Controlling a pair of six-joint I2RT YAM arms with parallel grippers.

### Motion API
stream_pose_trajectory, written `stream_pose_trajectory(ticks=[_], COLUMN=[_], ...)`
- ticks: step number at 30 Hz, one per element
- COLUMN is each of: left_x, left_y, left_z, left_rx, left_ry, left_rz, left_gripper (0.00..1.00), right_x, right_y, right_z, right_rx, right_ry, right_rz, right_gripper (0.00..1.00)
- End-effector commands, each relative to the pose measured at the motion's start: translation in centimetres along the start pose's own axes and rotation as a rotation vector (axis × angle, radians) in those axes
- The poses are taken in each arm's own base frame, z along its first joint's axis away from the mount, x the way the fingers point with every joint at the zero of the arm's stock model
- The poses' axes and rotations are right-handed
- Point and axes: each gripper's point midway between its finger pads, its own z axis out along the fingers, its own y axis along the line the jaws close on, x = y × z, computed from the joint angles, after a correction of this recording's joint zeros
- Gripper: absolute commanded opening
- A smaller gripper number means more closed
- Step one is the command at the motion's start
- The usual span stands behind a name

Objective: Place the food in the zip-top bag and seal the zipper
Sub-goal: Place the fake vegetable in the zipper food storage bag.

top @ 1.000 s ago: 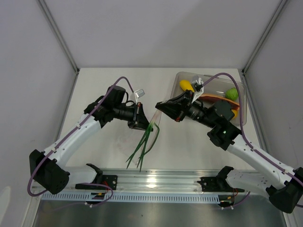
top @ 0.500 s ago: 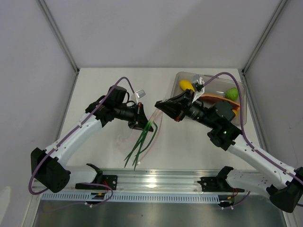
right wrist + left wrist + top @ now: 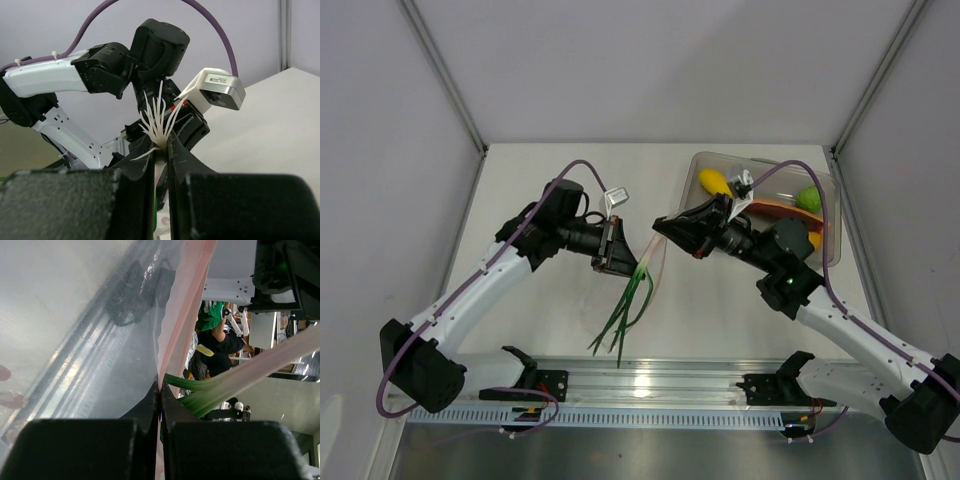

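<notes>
Two closed grips, left fingers point(image 3: 90, 450) pinching limp pink zipper point(image 3: 190, 290), right fingers point(image 3: 80, 205) clamping green vegetable point(image 3: 630, 300) by frayed white roots

Pale desk point(image 3: 560, 180), flat and matte. Grey rigid tray point(image 3: 700, 165) at the desk's far right corner. Metal rail point(image 3: 650, 385) along the desk's near edge. Grey wall panels point(image 3: 650, 70) enclose the desk on three sides.

Left fingers point(image 3: 90, 450) clamped tight, right fingers point(image 3: 75, 205) clamped tight, facing each other
</notes>
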Motion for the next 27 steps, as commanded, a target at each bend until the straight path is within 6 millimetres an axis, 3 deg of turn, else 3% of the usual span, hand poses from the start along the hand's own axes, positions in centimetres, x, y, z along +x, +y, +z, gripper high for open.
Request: stream_pose_trajectory(ticks=[1,10,20,27], left_x=[0.5,0.6,-0.4,-1.3], left_y=[-3.1,-2.9,-3.8,-1.7], left_z=[-0.9,-0.9,-1.7,-2.4], left_rx=[0.107,0.112,0.088,-0.121], left_ry=[0.008,0.011,-0.035,-0.107], left_rz=[0.083,0.073,0.07,0.025], left_gripper=[0.01,0.01,0.01,0.0], right_x=[-1.9,-1.8,-0.3,0.6], right_y=[1.1,0.8,0.3,-0.5], right_z=[-0.6,-3.1,-3.7,-4.5], right_rx=[-0.054,-0.03,-0.001,0.057], right_ry=[-0.061,-0.046,0.048,0.113], right_rz=[-0.042,-0.064,-0.071,-0.097], right_gripper=[0.0,0.0,0.0,0.0])
